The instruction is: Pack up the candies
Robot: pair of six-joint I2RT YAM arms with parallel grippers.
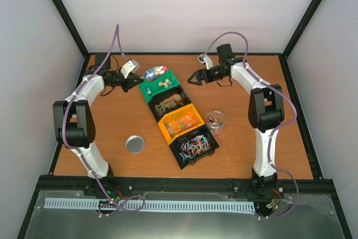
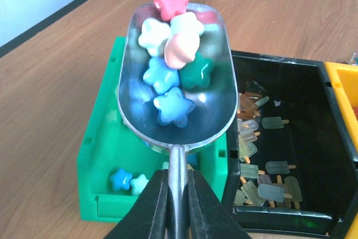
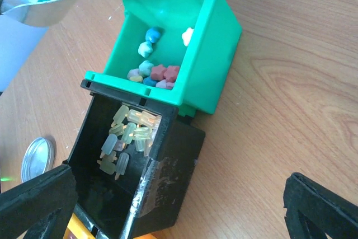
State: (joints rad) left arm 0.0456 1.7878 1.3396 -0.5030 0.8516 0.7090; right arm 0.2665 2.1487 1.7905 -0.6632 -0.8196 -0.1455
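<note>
My left gripper (image 2: 178,180) is shut on the handle of a small silver scoop (image 2: 210,118). The scoop is loaded with several star-shaped candies (image 2: 168,107) and hovers over the green bin (image 2: 100,155). More star candies (image 3: 159,74) lie inside that bin. The neighbouring black bin (image 3: 168,177) holds pale popsicle-shaped candies (image 3: 126,135). In the top view, orange candies (image 1: 182,121) fill the yellow bin and red-blue-white candies (image 1: 194,145) the nearest black bin. My right gripper (image 1: 196,78) stands open and empty, above the table just right of the green bin.
The bins form a diagonal row across the table's middle. A clear cup (image 1: 215,121) with a few candies stands right of the yellow bin. A round silver lid (image 1: 135,144) lies on the table to the row's left.
</note>
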